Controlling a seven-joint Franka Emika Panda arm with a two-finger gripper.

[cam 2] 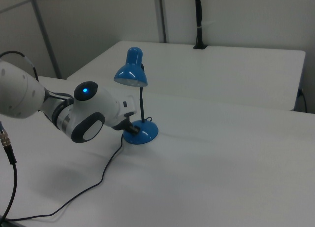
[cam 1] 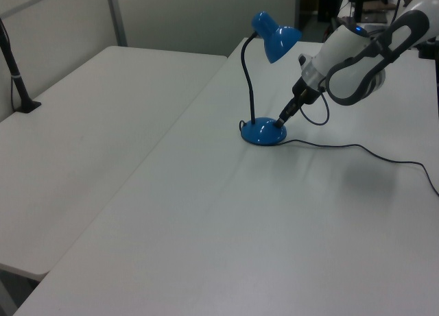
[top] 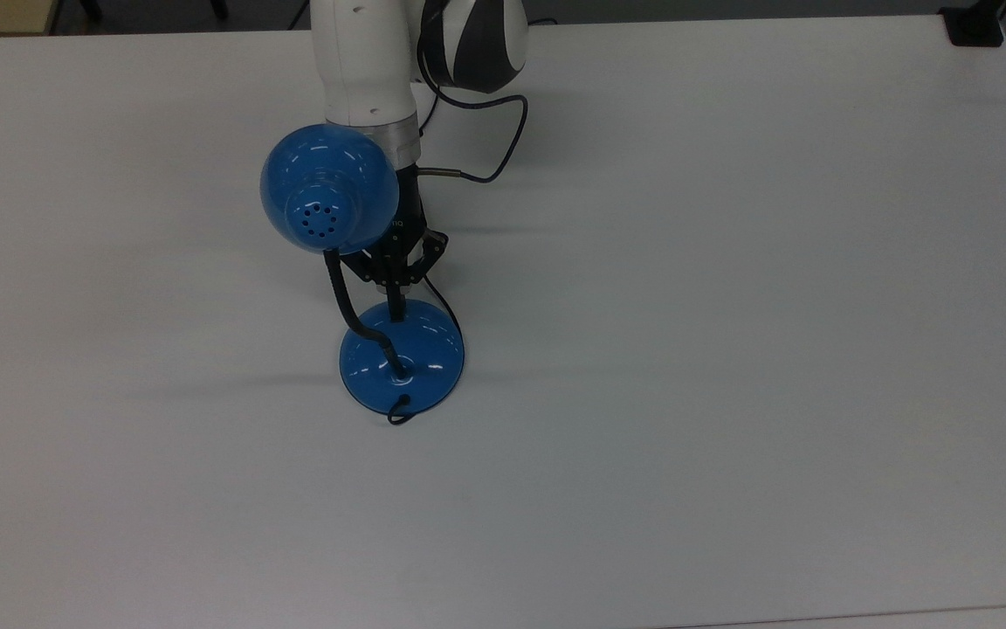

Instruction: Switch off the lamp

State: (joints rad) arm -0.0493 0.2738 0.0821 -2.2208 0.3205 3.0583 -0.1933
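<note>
Bare white table (top: 730, 393) is stretching wide around the blue desk lamp (top: 403, 354), unlit near the top view's centre-left. The gripper (top: 396, 301), fingers pinched together holding nothing, is pressing its tip against the base's far edge.

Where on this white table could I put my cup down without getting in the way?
The table is bare across the top view's right, between the lamp and the far edge, and along the bottom. It is crowded around the lamp's base, where the pincer presses and the cord trails off.
</note>
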